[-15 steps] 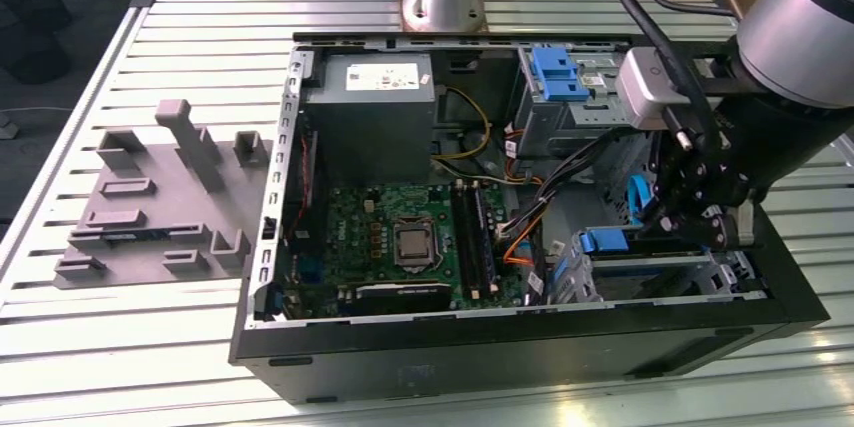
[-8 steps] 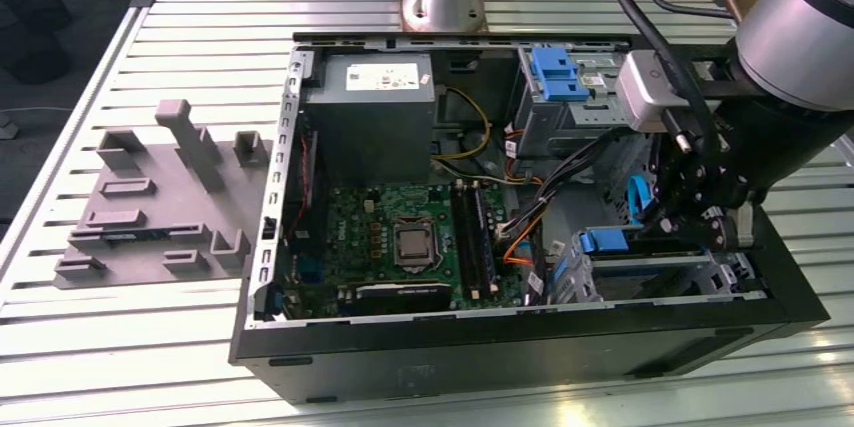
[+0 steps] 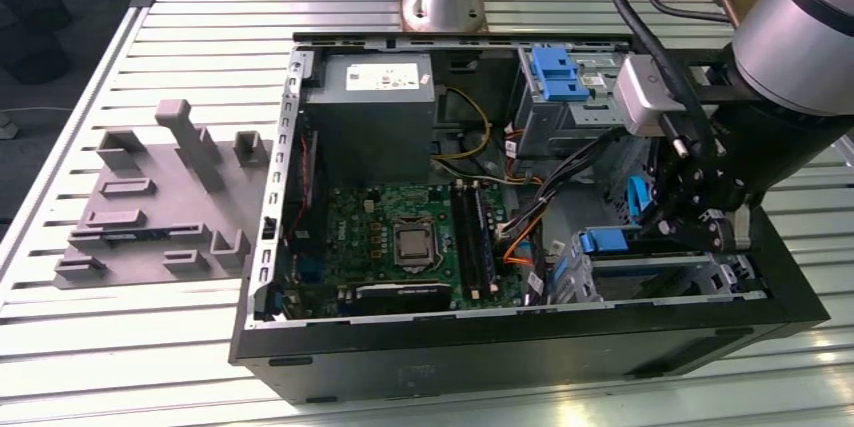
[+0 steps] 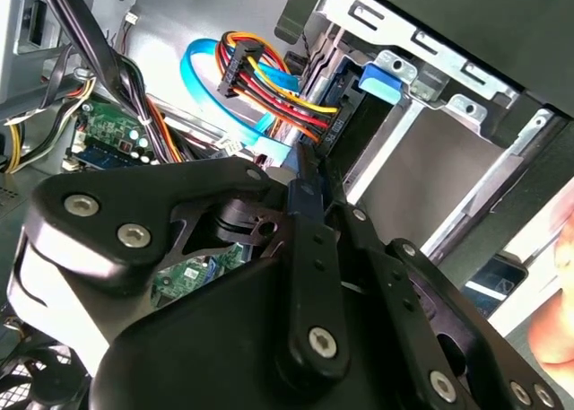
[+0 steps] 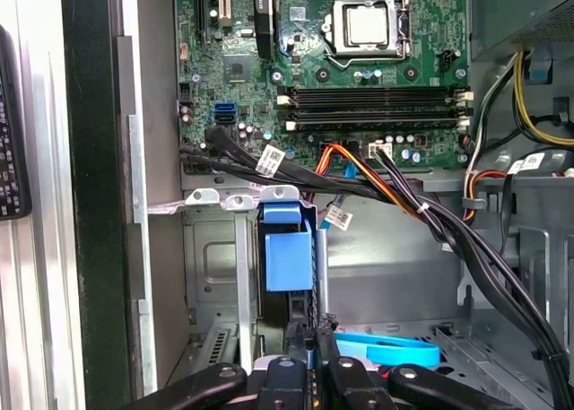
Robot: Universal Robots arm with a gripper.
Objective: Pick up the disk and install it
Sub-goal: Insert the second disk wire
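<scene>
The disk (image 5: 288,253) stands on edge in the drive cage, clipped in its blue bracket; only that blue end shows. It sits near the case's front corner (image 3: 607,243).

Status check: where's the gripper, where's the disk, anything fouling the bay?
Gripper high inside the case, fingers together, right at the drive cage. Disk's blue bracket seated in the cage slot. Cable bundle runs just above the cage.

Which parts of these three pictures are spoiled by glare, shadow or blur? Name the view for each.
In the exterior view, window light glares off the slatted table near the front, and the drive cage lies in the arm's shadow. In the second wrist view, the gripper fills the foreground, dark but fairly sharp. In the first wrist view, the motherboard is evenly lit and sharp.
</scene>
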